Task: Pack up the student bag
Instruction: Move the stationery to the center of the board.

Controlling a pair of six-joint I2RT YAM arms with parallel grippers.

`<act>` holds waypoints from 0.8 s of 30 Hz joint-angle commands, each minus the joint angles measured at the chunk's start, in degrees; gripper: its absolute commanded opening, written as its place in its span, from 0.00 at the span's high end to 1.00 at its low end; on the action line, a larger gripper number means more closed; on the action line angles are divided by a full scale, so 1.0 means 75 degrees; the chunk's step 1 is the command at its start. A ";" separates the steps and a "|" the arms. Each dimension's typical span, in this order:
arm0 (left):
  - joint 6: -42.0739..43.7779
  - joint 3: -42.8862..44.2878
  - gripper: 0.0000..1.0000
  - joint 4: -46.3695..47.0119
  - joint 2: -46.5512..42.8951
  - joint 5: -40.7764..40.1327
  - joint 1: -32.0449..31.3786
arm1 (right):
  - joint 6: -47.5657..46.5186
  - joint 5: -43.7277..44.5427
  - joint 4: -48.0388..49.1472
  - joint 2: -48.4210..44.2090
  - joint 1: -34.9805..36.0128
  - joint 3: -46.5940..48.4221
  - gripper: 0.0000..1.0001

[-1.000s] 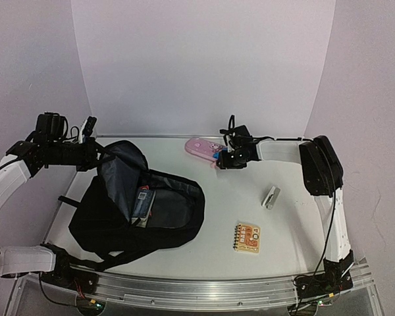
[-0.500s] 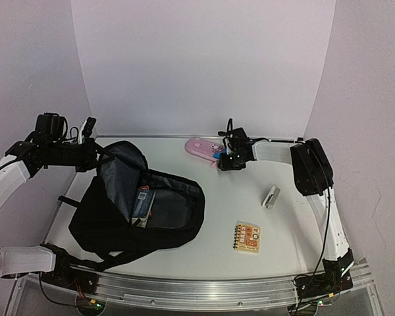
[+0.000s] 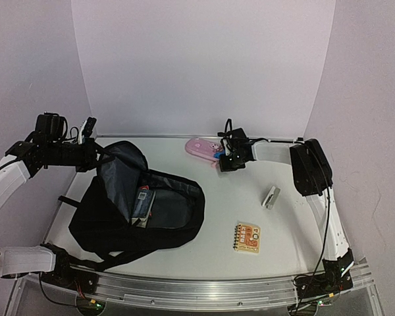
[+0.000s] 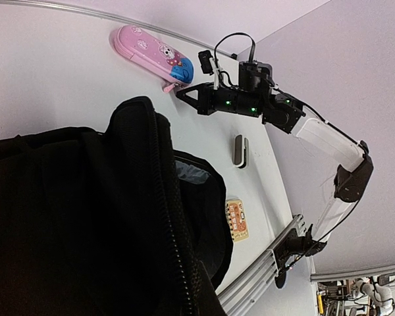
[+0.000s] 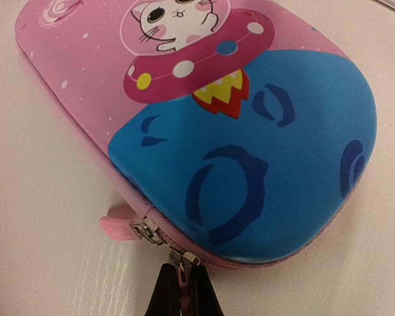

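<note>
The student bag [image 3: 138,210] lies open at the left of the table, black with a grey lining, and it fills the lower left of the left wrist view [image 4: 85,217]. My left gripper [image 3: 95,157] is shut on its raised top edge; the fabric hides the fingers in the wrist view. A pink and blue pencil case [image 3: 203,147] with a cartoon cat [image 5: 204,112] lies at the back centre. My right gripper [image 5: 182,289] is shut on a zipper pull [image 5: 184,262] at the case's near end.
An orange spiral notepad [image 3: 247,237] lies near the front right. A small grey and white stapler [image 3: 271,196] sits right of centre. A dark blue book [image 3: 143,201] rests inside the bag. A metal rail [image 3: 204,286] runs along the front edge.
My right gripper has edged left to the pencil case's end and closed on the zipper pull. The left arm and the bag have not moved.
</note>
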 commanded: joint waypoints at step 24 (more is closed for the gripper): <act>-0.2003 -0.1345 1.00 0.0338 -0.0120 -0.2354 0.0054 | 0.2837 -0.0116 -0.0143 -0.6216 0.1760 -0.5932 0.31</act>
